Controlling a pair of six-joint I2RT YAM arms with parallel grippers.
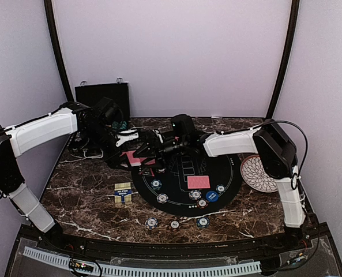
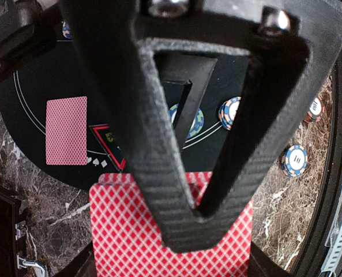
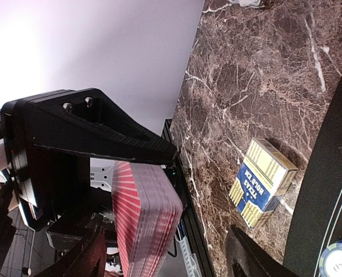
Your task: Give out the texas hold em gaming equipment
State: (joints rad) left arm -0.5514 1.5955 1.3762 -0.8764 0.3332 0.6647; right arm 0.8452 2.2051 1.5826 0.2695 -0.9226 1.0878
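Dealing step: left pincer (image 2: 185,231) clamped wide on red deck (image 2: 119,231), above the surface at mat's (image 1: 176,173) 10 o'clock edge. Right pincer (image 3: 165,231) wide, astride deck, gripping nothing. Next, prob.: pinch top card only, carry to mat. Card (image 1: 198,182) on mat, chips (image 2: 293,160) at 6, card box (image 3: 263,182) at 8, plate (image 1: 258,173) at 3; none blocking.

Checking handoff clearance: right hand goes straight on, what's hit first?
Likely the red-backed card deck gripped by the left hand, straight ahead of the open right hand; depth unclear.
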